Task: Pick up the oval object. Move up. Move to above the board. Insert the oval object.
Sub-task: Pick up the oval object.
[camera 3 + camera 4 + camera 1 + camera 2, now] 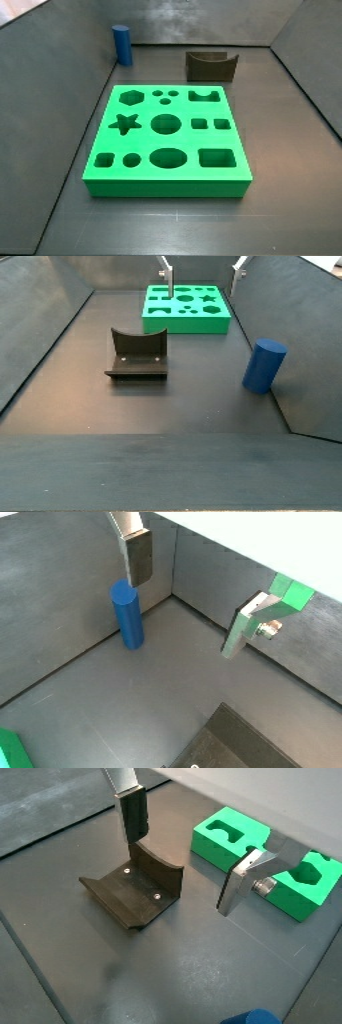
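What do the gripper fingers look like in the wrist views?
The gripper has two flat silver metal fingers, each a thin plate. A dark rectangular pad lines the inner face. One finger carries a small round silver bolt. No cables show.

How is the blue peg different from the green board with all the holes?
The oval object is blue; the board is bright green. The oval object stands upright and tall, while the board lies flat. The oval object is smooth and plain, but the board has many shaped holes. Both rest on the dark floor, untouched: the gripper hangs open above the floor, holding nothing.
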